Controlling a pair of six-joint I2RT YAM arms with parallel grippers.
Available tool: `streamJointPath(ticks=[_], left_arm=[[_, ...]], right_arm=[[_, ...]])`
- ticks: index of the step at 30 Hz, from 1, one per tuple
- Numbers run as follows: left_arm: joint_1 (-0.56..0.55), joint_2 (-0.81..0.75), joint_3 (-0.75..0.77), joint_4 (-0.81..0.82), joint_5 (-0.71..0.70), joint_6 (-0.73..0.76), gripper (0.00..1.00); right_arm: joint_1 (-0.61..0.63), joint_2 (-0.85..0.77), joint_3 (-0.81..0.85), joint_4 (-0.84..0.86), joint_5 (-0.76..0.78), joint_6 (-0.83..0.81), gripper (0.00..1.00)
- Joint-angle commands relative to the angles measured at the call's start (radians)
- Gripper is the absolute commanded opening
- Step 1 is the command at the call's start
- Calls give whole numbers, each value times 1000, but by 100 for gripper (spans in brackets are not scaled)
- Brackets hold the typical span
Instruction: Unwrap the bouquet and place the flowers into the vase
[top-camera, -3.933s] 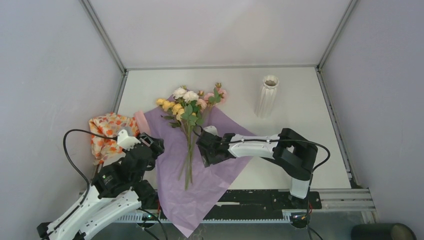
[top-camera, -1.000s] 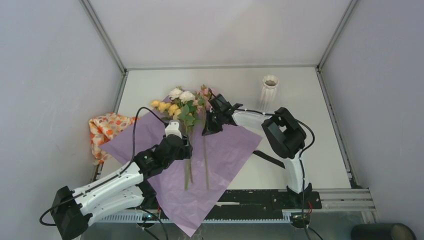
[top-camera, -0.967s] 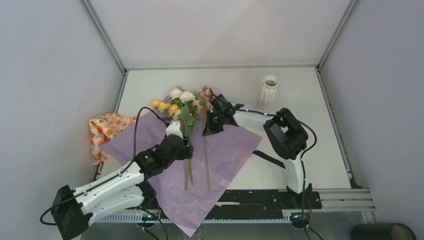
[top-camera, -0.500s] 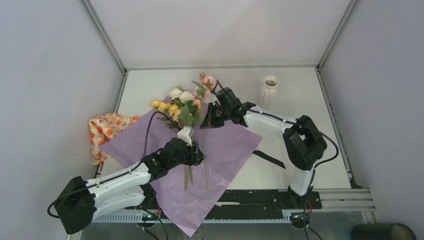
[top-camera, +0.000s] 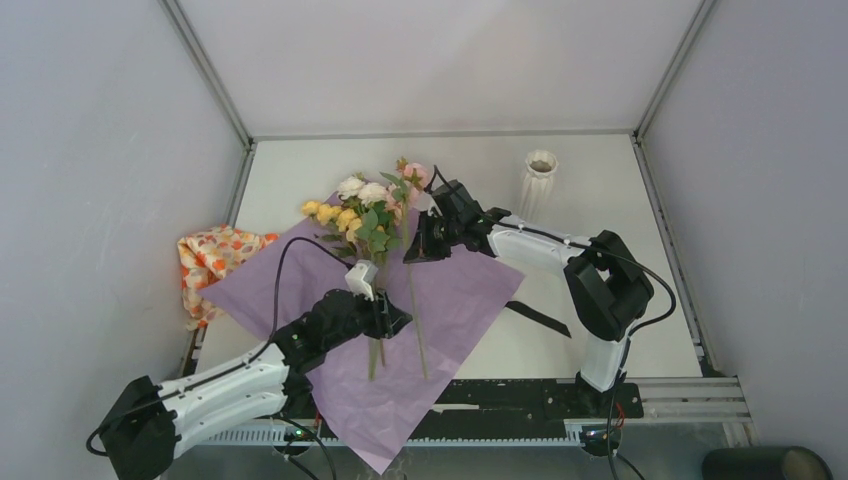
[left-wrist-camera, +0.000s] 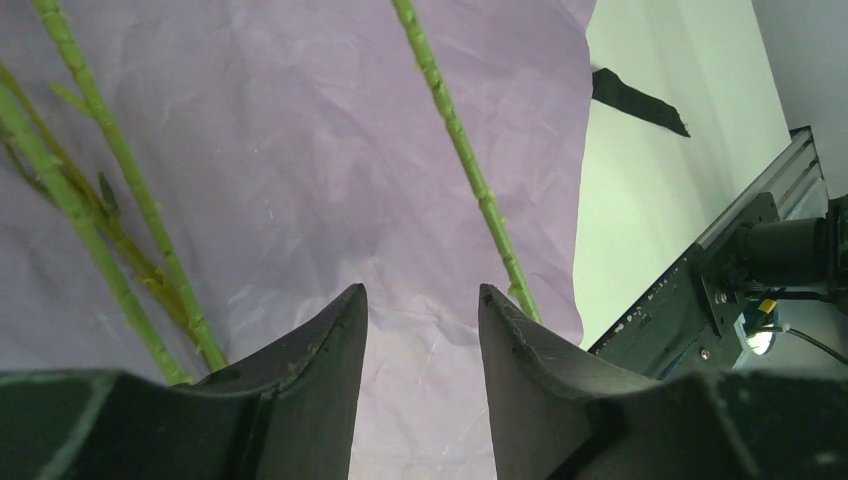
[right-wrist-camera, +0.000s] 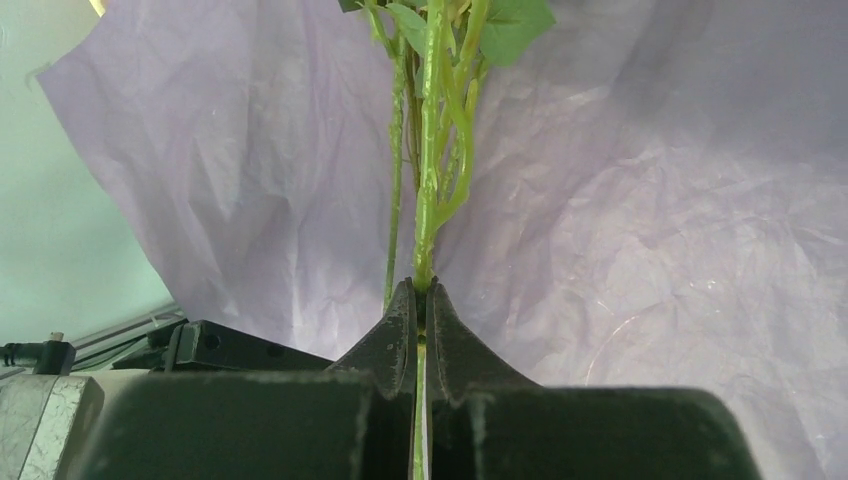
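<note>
While the lilac paper (top-camera: 450, 300) lies spread open and crumpled on the white table (top-camera: 620, 180), the flowers (top-camera: 362, 215) rest on it, with cream, yellow and pink heads toward the far side and thin green stems pointing toward me. The vase (top-camera: 538, 190), white, slim and ribbed, stands upright at the far right, well apart from the flowers. My right gripper (right-wrist-camera: 420, 292) is closed tight on one green stem (right-wrist-camera: 428, 180), the one with the pink head (top-camera: 414, 172), just beside the other stems. My left gripper (left-wrist-camera: 421, 300) is about half open with nothing between its fingers. It hovers over the paper, and the held stem passes just beside one fingertip. A black ribbon (top-camera: 538, 318) lies on the table by the paper's right corner.
</note>
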Motion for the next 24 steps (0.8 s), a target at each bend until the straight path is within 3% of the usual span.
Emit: streamJointPath(ticks=[1,6,24], left_arm=[[3,-90,-51,27,-30,-41,50],[3,-131,-69,41,-12,-36,50],[2,-52,-111,244,104,-102,51]], right_arm=[[-2,-34,7,30,25,-9,0],[8,-20,8,59,7,13,0],[44,11,8,103,16,38,0]])
